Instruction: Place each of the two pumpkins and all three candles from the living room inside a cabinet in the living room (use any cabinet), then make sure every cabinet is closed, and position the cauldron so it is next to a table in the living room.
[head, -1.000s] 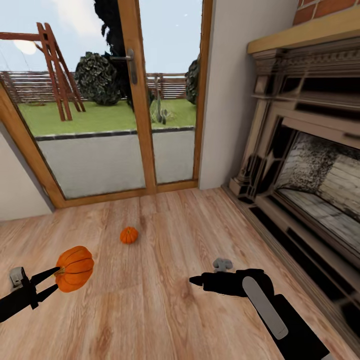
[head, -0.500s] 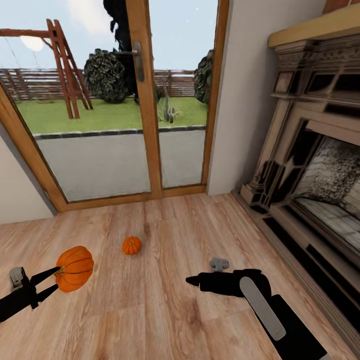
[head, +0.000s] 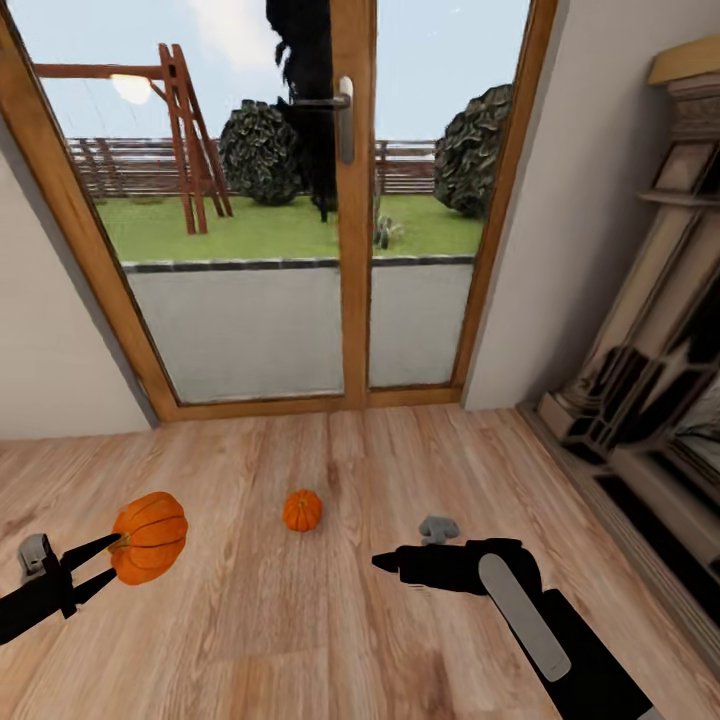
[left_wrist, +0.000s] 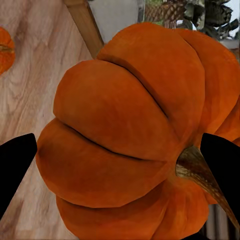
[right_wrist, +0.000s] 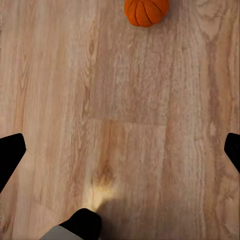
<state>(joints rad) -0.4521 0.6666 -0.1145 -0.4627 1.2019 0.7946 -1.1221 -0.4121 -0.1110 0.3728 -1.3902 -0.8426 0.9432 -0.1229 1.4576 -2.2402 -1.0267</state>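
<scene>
At the lower left of the head view the left tool (head: 98, 565) is clamped on a ribbed orange pumpkin (head: 150, 536) by its brownish stem, the right tool (right_wrist: 120, 145) hangs spread wide and empty over the pale wood-plank floor (head: 300, 630), and a second small orange pumpkin (head: 302, 510) sits mid-frame before the wood-framed glass door (head: 352, 200).

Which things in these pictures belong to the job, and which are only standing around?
For the job:
- held pumpkin, in the left tool
- floor pumpkin, lying on the wood floor

Only around:
- glass door
- fireplace
- swing frame outside
- right tool, open, holding nothing
</scene>
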